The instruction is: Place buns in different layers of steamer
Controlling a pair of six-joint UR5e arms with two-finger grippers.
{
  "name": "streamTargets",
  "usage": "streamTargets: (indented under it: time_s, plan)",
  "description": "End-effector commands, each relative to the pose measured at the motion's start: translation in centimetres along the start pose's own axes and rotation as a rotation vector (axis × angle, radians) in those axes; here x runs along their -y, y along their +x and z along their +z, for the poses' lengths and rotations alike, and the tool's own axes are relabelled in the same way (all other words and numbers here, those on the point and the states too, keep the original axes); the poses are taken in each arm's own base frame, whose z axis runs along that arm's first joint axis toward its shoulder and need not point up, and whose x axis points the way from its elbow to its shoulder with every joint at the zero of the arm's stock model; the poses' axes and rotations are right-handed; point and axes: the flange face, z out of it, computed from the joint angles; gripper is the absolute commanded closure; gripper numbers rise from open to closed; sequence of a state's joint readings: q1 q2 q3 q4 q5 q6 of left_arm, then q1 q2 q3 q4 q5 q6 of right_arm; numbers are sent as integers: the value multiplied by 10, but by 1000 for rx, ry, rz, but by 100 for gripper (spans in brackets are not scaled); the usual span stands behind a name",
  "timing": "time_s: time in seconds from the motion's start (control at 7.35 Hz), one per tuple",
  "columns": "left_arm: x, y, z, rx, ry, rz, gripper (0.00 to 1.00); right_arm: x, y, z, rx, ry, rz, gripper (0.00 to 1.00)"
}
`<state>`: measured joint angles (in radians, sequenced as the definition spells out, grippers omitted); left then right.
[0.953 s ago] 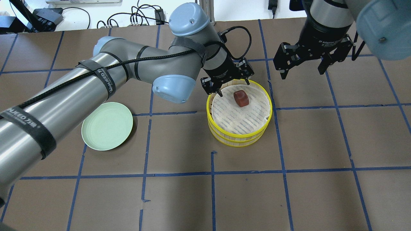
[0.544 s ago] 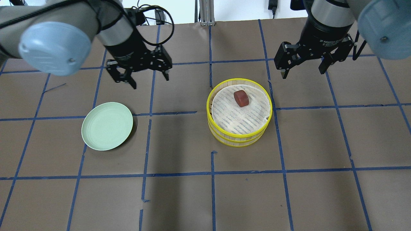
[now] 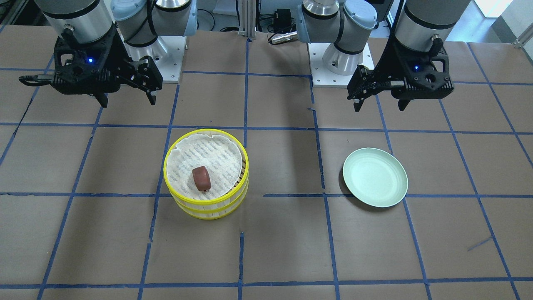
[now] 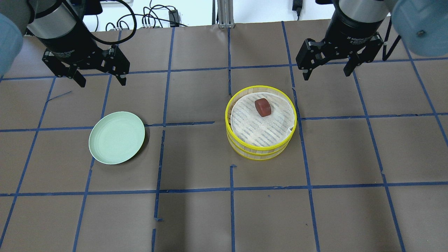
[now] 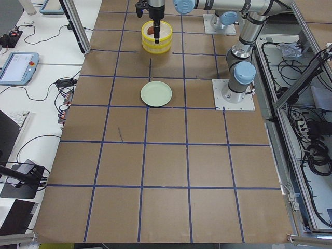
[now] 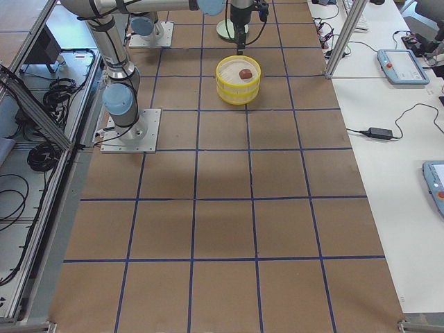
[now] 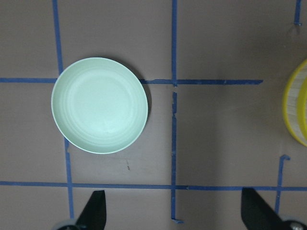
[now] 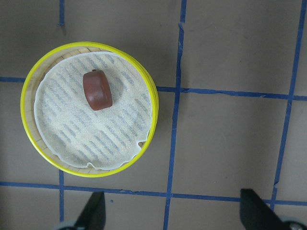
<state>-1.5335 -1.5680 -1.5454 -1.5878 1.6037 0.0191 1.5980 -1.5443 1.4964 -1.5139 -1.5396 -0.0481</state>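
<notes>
bun lies in top steamer layer, overhead centre-right | left tool, right tool both spread, empty, upper corners | bun likely soft, light: pinch flat faces gently | lower layer contents hidden, can't tell

Table: long, covered in brown paper, ruled into squares by blue tape lines. White bench along one long side, bearing a grey pendant with a red button, a pale keyboard and loose black cables; from the other end it also shows a black power brick. Aluminium post at the table's edge. Opposite long side: metal framing over bundled cables. Lighting even, shadows soft
</notes>
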Motion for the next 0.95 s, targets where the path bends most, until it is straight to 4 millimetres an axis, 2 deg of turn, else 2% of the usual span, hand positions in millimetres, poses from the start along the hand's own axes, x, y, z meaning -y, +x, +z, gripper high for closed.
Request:
streamTargets:
  time_s: [0.0, 0.41, 0.54, 0.82]
  plan:
    - [-16, 25, 7, -26, -4, -28, 0, 10, 0, -5, 16, -22, 1, 0]
    - [-23, 32, 11, -75, -56, 4, 0, 12, 1, -2, -5, -27, -10, 0]
    - [-24, 38, 9, -119, -58, 17, 0, 10, -2, -2, -13, -27, -18, 0]
    - [-21, 37, 1, -115, -40, 17, 0, 10, -1, -1, -28, -30, -16, 0]
